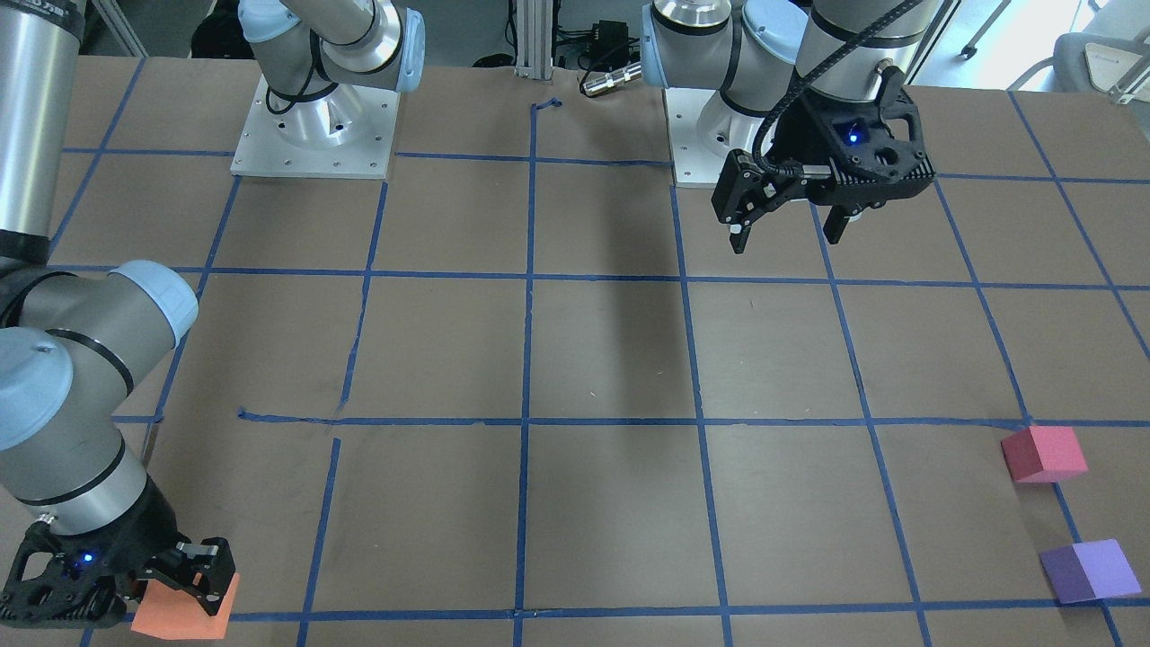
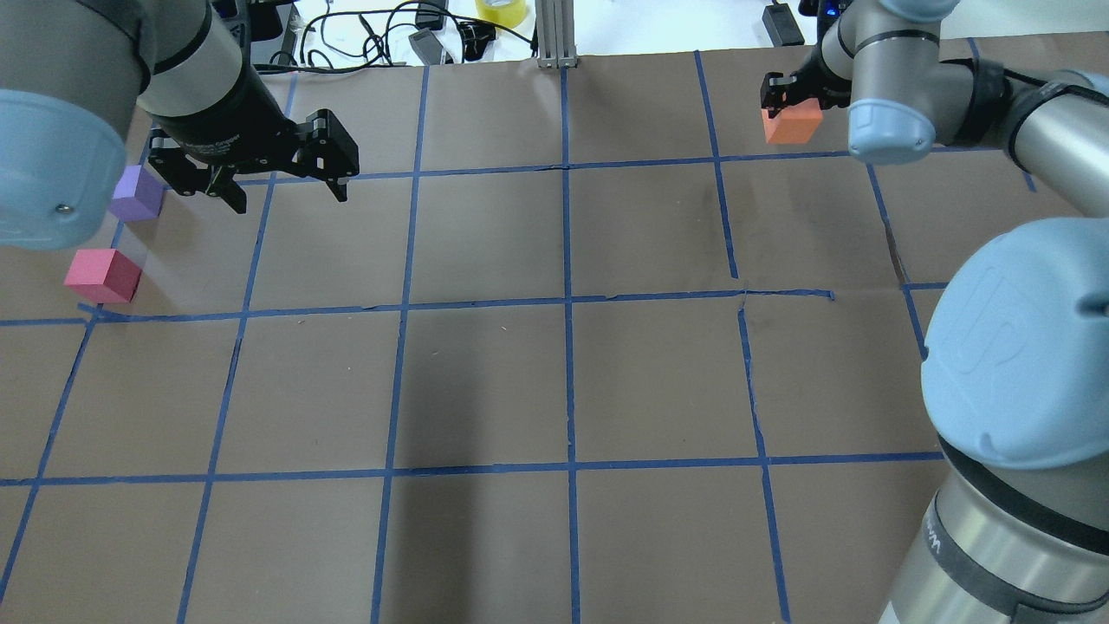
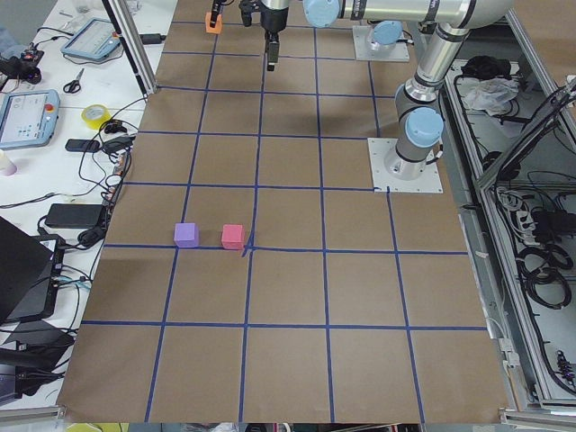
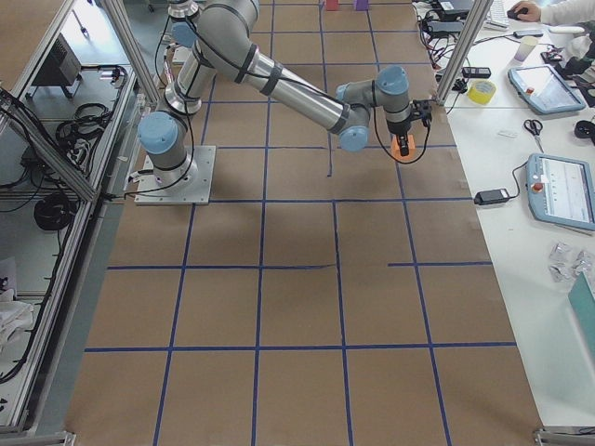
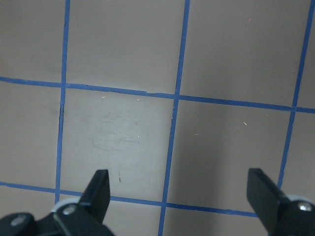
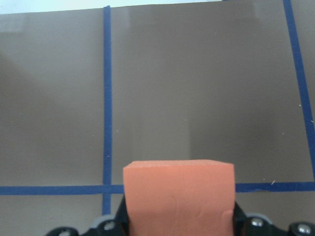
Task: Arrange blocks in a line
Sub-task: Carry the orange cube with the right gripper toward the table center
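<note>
My right gripper (image 1: 171, 593) is shut on the orange block (image 1: 184, 615), low over the table at its far right edge. The block also shows in the overhead view (image 2: 790, 121) and fills the bottom of the right wrist view (image 6: 178, 196). I cannot tell whether it touches the table. The pinkish-red block (image 2: 102, 275) and the purple block (image 2: 137, 193) sit side by side, a small gap between them, at the table's left end. My left gripper (image 2: 288, 198) is open and empty, raised above the table to the right of the purple block. Its wrist view (image 5: 179, 191) shows only the table.
Blue tape lines (image 2: 565, 303) divide the brown table into squares. The two arm bases (image 1: 314, 126) stand at the robot's side. Cables and a yellow tape roll (image 2: 501, 10) lie beyond the far edge. Tablets and tools lie on the white side benches (image 4: 558, 186).
</note>
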